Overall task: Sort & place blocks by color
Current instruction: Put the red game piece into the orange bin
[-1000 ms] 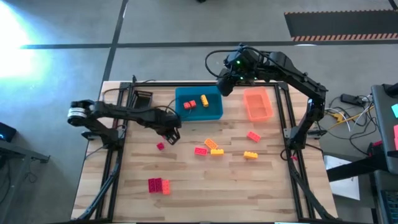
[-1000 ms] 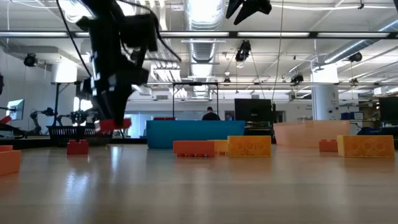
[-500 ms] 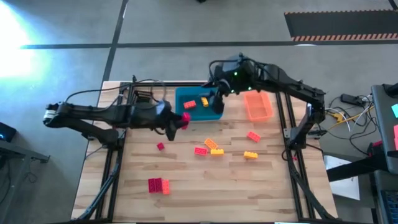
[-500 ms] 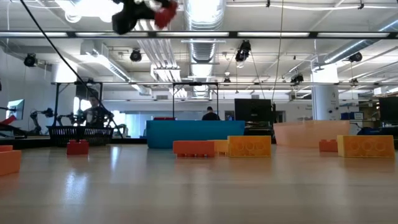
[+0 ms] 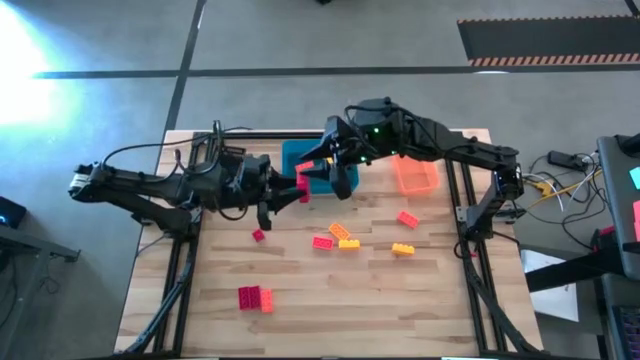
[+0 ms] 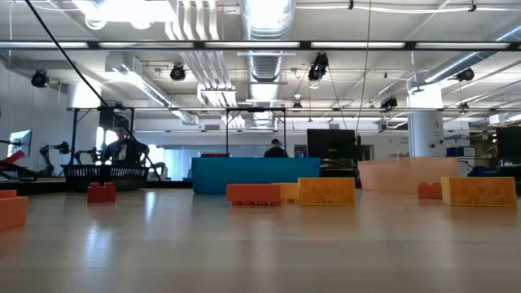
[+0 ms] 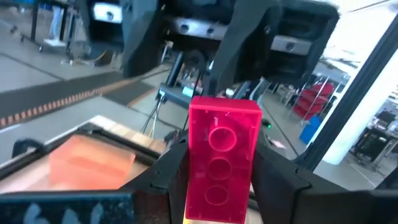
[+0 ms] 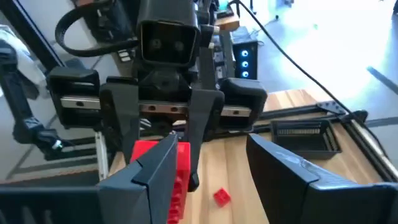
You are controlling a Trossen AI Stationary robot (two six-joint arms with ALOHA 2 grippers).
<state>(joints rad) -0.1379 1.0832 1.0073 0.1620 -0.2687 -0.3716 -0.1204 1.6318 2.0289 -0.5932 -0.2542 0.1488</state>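
Note:
My left gripper [image 5: 297,187] reaches level from the table's left and is shut on a red-magenta studded block [image 7: 224,155], high above the table at the near left corner of the blue tray [image 5: 322,178]. My right gripper [image 5: 322,168] hangs over that tray, open, facing the left gripper. In the right wrist view its fingers [image 8: 152,177] stand beside the block [image 8: 177,174]; I cannot tell whether they touch it. Several red, magenta, orange and yellow blocks [image 5: 322,242] lie flat on the table. Both grippers are out of the low view. My left gripper pinches the block by its two long side walls [image 7: 196,168], one finger [image 7: 165,177] on each side, hollow underside toward the wrist camera. The fingers lie along the block, level, coming from the table's left. The block sticks out past them, lifted clear of table and tray.
The orange tray [image 5: 415,172] stands right of the blue one, and a black basket [image 8: 305,134] sits at the far left corner. Loose blocks lie mid-table [image 5: 407,219], [image 5: 402,249], [image 5: 258,235] and near the front left [image 5: 250,296]. People stand in the room beyond [image 6: 275,149].
My left gripper has risen from just above the table, out of the low view, carrying the block up and toward the right and far edge to the blue tray's corner. My right gripper has swung from the tray's far edge toward the left and near side, toward the left gripper.

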